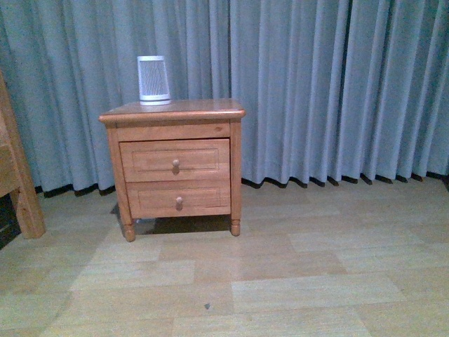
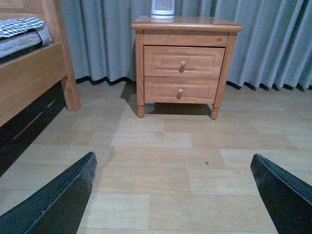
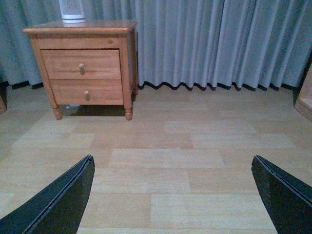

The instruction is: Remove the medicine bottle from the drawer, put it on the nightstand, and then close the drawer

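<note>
Nightstand (image 1: 175, 131) sits on the wood floor (image 1: 280, 281) in front of the grey curtain (image 1: 337, 84), well apart from both arms. Its upper drawer (image 1: 147, 160) is fully shut, and so is the lower drawer (image 1: 158, 200), and what looks like the medicine bottle lies on the floor under the nightstand. A white ribbed cylinder (image 1: 153, 80) stands on top, left of the middle. Left gripper (image 2: 171, 158) has its fingers spread wide over bare floor, holding nothing. Right gripper (image 3: 173, 158), same deal. Bed frame (image 2: 29, 78) is off to the left.
</note>
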`<state>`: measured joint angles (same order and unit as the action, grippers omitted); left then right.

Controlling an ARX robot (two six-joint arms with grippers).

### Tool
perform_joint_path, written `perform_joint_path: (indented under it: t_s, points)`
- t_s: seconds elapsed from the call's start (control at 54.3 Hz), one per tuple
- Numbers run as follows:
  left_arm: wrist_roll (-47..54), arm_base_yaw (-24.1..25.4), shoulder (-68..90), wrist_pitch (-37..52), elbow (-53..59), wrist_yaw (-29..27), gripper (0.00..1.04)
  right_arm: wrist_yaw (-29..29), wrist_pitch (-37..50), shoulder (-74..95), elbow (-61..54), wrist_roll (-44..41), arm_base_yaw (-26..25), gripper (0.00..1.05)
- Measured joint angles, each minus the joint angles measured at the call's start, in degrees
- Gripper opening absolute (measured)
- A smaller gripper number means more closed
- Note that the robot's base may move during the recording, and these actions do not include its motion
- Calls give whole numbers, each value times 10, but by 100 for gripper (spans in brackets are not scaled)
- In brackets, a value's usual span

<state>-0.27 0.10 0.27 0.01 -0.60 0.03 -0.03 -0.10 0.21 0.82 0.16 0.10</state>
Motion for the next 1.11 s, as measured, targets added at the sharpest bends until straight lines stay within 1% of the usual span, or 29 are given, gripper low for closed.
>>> perform_joint_path:
  t_s: [1.105]
  points:
    - [0,0,0,0,0,0,98,0,0,0,0,0,0,98]
